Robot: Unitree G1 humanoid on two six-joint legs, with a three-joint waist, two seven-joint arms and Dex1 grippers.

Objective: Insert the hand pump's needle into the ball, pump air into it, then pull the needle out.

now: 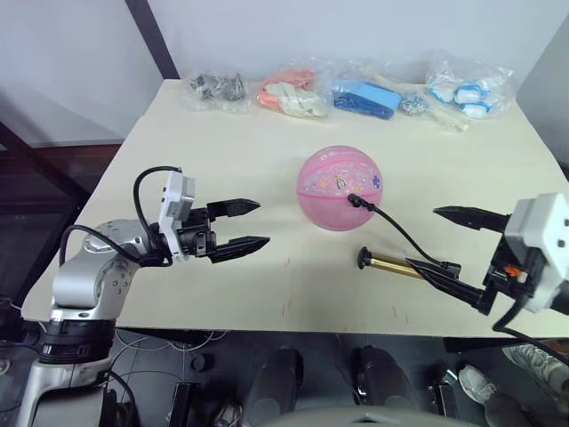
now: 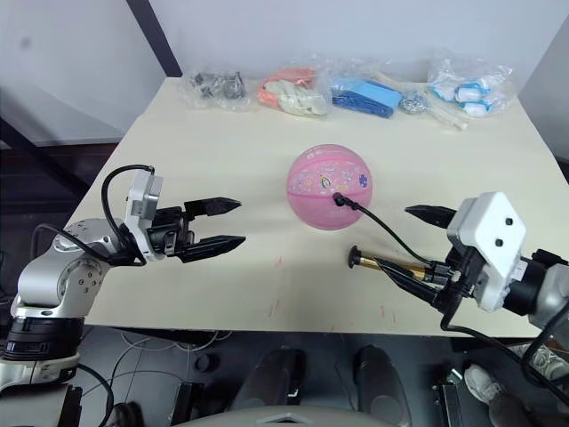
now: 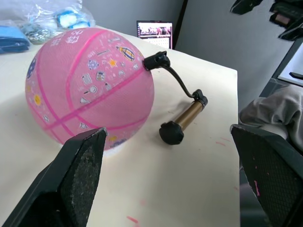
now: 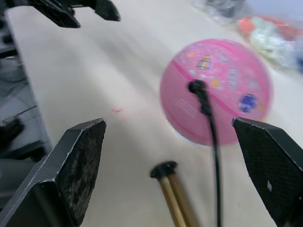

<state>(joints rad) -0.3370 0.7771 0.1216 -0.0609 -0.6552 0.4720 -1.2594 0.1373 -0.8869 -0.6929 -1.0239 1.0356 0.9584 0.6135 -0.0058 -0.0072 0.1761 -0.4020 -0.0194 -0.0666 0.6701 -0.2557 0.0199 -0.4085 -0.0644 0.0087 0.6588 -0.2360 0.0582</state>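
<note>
— How are the claws seen to be set?

— The left claw [image 1: 242, 226] is held with its two black fingers spread apart, nothing between them, above the tabletop [image 1: 222, 151] and to the left of the ball [image 1: 341, 188], well apart from it. The right claw [image 1: 449, 240] is likewise spread wide, with nothing gripped; the hand pump [image 1: 396, 264] is seen lying just beside its lower finger, and whether it is touched cannot be told.

— And where is the ball placed relative to them?

— The ball is rested on the tabletop between the two claws, somewhat further back. The hand pump is laid flat in front of the ball and to its right, its black end cap pointed toward the left claw.

— How are the things described?

— The ball is pink, round and full, crossed by darker pink lines and dotted with small colourful prints. The pump's barrel is gold-bronze. A thin black hose [image 1: 397, 229] is curved from the pump up to a small black fitting [image 3: 156, 61] seated against the ball; the needle itself is hidden there.

— Anything else on the tabletop?

— Clear plastic bags [image 1: 373, 93] of small items are lined along the far edge.
</note>
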